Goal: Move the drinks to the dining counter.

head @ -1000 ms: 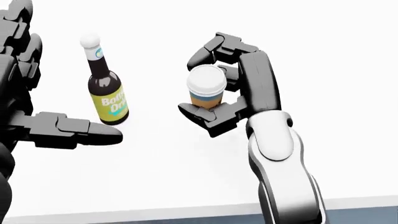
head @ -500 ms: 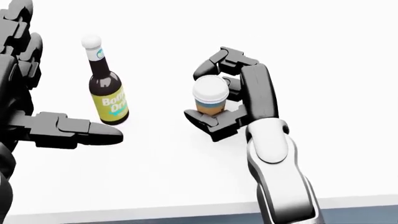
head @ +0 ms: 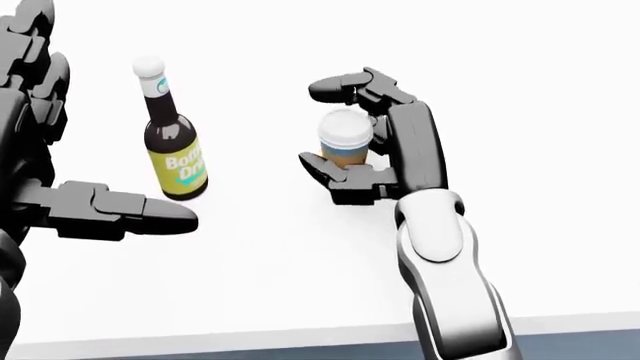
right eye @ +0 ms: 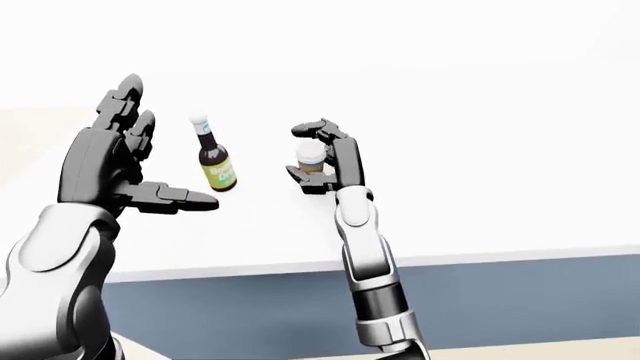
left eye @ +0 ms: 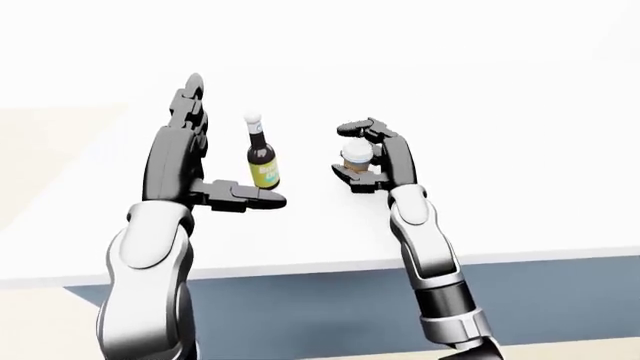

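standing: one bottle (head: pixel 172 142) | one cup (head: pixel 345 139) | counter (head: pixel 540 112) | left fingers (head: pixel 120 210) spread | right fingers (head: pixel 340 88) released around cup

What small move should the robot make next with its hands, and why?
Probably draw the right hand away from the cup: its fingers stand open around the cup, which seems to rest upright on the white counter. The bottle also stands there, with the left hand open beside it, not touching. Both drinks look delivered.
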`<state>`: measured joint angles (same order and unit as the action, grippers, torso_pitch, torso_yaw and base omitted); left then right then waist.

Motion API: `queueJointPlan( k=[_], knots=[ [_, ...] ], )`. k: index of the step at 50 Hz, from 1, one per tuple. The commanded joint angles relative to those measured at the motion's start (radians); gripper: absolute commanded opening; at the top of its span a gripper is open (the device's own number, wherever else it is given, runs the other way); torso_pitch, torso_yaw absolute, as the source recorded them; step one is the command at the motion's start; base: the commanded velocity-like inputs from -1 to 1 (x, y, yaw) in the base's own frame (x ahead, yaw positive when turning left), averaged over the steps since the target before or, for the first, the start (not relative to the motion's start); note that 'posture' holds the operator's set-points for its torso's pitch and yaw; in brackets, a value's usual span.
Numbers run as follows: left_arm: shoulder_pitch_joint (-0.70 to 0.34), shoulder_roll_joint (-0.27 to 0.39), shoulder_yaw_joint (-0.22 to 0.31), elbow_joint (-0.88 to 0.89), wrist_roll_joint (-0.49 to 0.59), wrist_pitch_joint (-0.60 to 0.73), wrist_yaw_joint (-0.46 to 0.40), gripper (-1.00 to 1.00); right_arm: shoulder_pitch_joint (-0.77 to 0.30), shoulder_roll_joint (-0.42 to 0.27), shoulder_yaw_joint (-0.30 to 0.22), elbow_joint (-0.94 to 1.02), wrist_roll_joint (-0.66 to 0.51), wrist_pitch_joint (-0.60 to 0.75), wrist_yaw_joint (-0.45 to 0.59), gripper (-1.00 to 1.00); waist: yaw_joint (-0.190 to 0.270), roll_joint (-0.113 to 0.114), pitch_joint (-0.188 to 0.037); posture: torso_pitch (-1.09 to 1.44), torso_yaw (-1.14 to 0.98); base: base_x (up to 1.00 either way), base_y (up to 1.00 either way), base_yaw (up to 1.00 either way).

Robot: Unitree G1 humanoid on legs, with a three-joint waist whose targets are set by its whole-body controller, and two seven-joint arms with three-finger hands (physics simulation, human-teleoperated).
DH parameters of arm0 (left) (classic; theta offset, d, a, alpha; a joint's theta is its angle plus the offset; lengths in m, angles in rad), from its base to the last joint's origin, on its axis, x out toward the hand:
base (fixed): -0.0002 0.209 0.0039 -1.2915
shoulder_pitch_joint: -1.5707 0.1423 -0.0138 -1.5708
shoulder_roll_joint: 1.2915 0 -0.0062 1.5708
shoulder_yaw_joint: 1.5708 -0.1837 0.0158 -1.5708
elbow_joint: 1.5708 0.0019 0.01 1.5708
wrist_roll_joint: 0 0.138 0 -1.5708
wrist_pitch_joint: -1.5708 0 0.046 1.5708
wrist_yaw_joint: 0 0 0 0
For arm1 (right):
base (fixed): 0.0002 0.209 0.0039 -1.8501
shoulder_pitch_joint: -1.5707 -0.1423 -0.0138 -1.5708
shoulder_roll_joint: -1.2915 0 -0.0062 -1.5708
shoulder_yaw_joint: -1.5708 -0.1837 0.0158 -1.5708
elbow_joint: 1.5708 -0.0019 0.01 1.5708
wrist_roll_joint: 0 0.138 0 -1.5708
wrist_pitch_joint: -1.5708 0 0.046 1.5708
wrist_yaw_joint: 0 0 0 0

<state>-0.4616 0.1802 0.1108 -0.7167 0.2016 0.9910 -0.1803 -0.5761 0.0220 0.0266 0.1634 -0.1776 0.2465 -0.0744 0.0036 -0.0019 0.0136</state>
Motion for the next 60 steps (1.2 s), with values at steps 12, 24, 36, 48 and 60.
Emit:
queueJointPlan(
  k=[12, 24, 36, 48, 60],
  knots=[
    [-0.027, 0.010, 0.009, -0.033, 0.005, -0.021, 0.002, 1.00, -0.005, -0.015, -0.015, -0.063, 0.014, -0.001, 0.008, 0.44, 0.000, 0.005, -0.019, 0.00, 0.00, 0.00, 0.00, 0.00],
    [-0.056, 0.018, 0.001, -0.061, 0.016, 0.028, -0.007, 1.00, -0.003, -0.053, -0.045, -0.239, 0.057, 0.131, 0.026, 0.47, 0.001, 0.004, -0.013, 0.00, 0.00, 0.00, 0.00, 0.00],
    [-0.052, 0.029, 0.017, -0.105, 0.015, 0.060, -0.021, 1.00, -0.002, -0.115, -0.099, -0.527, 0.127, 0.339, 0.032, 0.52, 0.003, -0.001, -0.009, 0.00, 0.00, 0.00, 0.00, 0.00],
    [-0.020, 0.048, 0.064, -0.184, -0.004, 0.095, -0.033, 1.00, 0.013, -0.261, -0.264, -0.897, 0.325, 0.610, 0.025, 1.00, 0.006, -0.010, 0.001, 0.00, 0.00, 0.00, 0.00, 0.00],
    [-0.004, 0.107, 0.285, -0.285, -0.175, 0.166, 0.007, 1.00, 0.050, -0.416, -0.464, -0.923, 0.574, 0.628, -0.090, 1.00, 0.003, -0.011, 0.012, 0.00, 0.00, 0.00, 0.00, 0.00]
  ],
)
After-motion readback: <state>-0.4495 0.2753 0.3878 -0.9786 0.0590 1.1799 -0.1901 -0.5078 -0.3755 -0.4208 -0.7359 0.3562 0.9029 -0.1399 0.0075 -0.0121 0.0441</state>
